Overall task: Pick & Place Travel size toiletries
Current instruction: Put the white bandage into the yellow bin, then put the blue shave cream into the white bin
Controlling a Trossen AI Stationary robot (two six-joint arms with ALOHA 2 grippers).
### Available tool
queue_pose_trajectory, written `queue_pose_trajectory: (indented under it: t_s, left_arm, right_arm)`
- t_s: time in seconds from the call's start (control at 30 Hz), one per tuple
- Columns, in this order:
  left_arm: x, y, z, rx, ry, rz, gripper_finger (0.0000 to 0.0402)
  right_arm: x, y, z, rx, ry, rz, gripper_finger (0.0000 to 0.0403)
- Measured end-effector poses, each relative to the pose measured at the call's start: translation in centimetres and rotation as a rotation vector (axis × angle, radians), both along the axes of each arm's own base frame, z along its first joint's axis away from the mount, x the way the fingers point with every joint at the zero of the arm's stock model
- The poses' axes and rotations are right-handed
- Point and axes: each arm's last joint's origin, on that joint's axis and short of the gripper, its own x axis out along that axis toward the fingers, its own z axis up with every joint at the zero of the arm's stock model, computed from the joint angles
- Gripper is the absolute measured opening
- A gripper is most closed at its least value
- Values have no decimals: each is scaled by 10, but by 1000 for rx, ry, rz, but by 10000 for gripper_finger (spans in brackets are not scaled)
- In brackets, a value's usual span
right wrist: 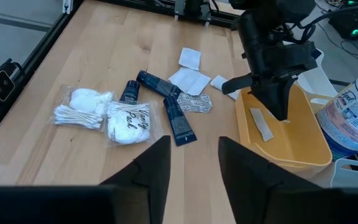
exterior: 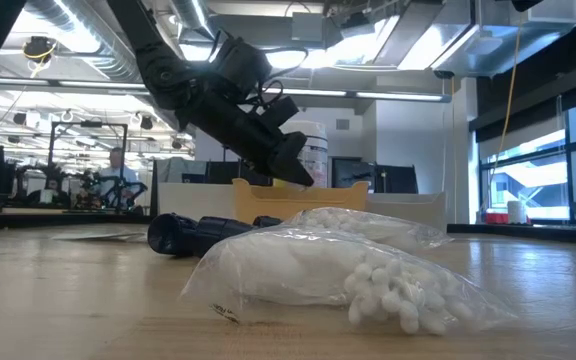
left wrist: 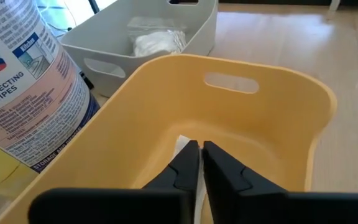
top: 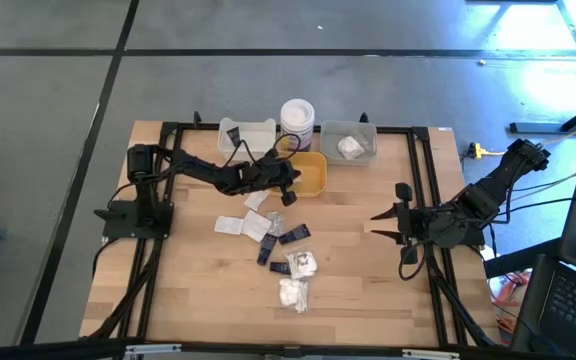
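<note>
My left gripper (top: 290,192) points down into the yellow tray (top: 314,176), shut on a flat white sachet (right wrist: 263,124). Loose on the table's middle lie more white sachets (right wrist: 189,81), a beige sachet (right wrist: 195,104), black tubes (right wrist: 179,124) and clear-wrapped packs of white cotton (right wrist: 129,121). The low view shows a cotton pack (exterior: 318,270) up close with a black tube (exterior: 183,235) behind it. My right gripper (right wrist: 194,174) waits open near the table's right edge, touching nothing. My left gripper pinches the white sachet between its two fingers (left wrist: 188,163), coming from above and slanting down into the yellow tray. A bit of the sachet's edge (left wrist: 181,145) shows just past the fingertips. The sachet slants away from the tips inside the tray, low over its floor.
At the far edge stand a white tray (top: 251,133) with a black tube in it, a disinfecting-wipes jar (top: 297,120) and a grey tray (top: 349,145) holding a white cotton pack. Black frame rails run along the table's left and right sides. A person sits at a desk in the room behind.
</note>
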Motion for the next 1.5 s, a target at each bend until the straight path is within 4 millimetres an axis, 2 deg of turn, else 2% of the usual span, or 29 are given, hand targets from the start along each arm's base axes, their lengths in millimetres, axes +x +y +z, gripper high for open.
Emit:
queue_pose_trajectory:
  t_s: [0.3,0.5,0.73,1.03,1.3,1.5]
  left_arm:
    - [0,0,2,35,14,-26,108]
    - [-2,-3,20,42,-38,-29,138]
    - [-12,-19,58,58,-86,-70,138]
    - [-31,-52,105,47,-175,-146,139]
    - [-55,-89,129,-28,-167,-234,134]
    - [-66,-117,131,-126,-135,-287,133]
  right_arm:
    - [0,0,0,0,0,0,124]
    - [0,0,0,0,0,0,115]
    - [0,0,0,0,0,0,107]
    - [0,0,0,0,0,0,98]
    - [0,0,0,0,0,0,100]
    - [0,0,0,0,0,0,114]
